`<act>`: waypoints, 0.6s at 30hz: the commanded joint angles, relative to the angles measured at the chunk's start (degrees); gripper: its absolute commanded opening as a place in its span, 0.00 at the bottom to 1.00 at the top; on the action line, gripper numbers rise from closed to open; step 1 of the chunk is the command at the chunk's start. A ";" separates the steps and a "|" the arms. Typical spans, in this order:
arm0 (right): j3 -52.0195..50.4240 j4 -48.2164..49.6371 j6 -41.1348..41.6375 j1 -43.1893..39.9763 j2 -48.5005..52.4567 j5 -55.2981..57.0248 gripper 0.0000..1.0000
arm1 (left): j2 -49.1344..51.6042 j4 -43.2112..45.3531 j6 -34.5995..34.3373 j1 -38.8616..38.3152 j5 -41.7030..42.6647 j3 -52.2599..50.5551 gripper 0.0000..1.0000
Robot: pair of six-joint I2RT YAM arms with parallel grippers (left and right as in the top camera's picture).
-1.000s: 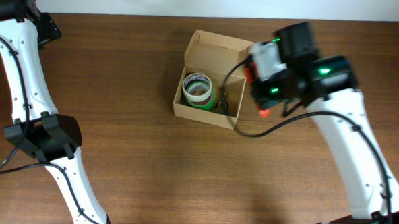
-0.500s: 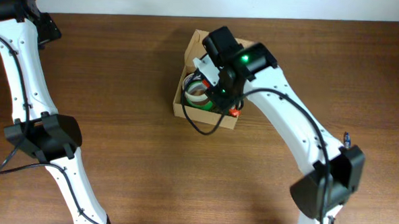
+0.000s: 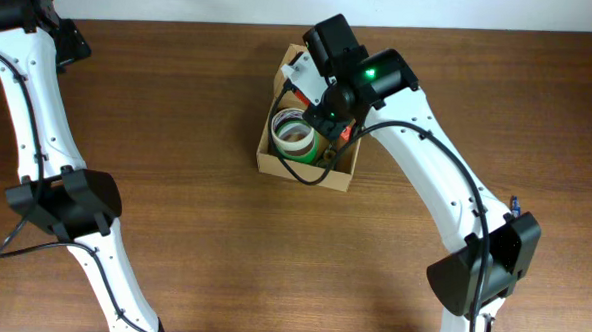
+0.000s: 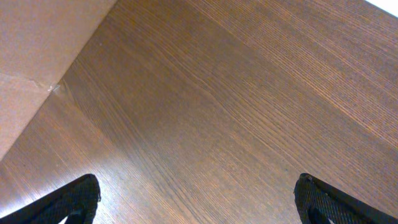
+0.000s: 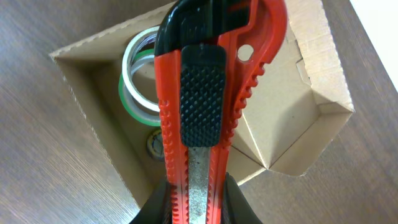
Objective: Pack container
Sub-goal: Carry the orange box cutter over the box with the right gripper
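Over container (image 5: 281,107) — red cutter (image 5: 202,99) in right fingers (image 5: 152,208).

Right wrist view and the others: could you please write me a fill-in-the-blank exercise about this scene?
The right pincer grips a utility knife with a ___ and black handle.
In the container, a white tape roll lies on a ___ one.
The left pincer, over the table, stands wide ___.
Missing: red; green; open.

A red knife (image 5: 199,112) with a black grip sticks out ahead of the right pincer (image 5: 194,202), white and green tape rolls (image 5: 140,81) sit below it to the left, and a brown wooden table (image 5: 50,162) lies underneath.
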 commanded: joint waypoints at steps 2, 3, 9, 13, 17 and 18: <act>1.03 -1.95 -4.83 -0.11 0.87 -1.68 0.14 | -1.95 -0.04 0.68 0.24 0.02 -0.26 1.00; 1.03 -2.47 -5.46 -0.04 1.14 -1.64 0.14 | -1.95 -0.04 0.68 0.24 0.02 -0.26 1.00; 1.03 -6.12 -9.68 1.49 2.93 -1.64 0.13 | -1.95 -0.04 0.68 0.24 0.02 -0.26 1.00; 1.03 -6.99 -12.24 2.93 4.55 -1.55 0.12 | -1.95 -0.04 0.68 0.24 0.02 -0.26 1.00; 1.03 -6.75 -14.82 4.28 6.05 -1.22 0.10 | -1.95 -0.04 0.68 0.26 0.02 -0.26 1.00; 1.03 -6.58 -14.86 4.63 6.34 -0.61 0.10 | -1.95 -0.04 0.68 0.26 0.02 -0.26 1.00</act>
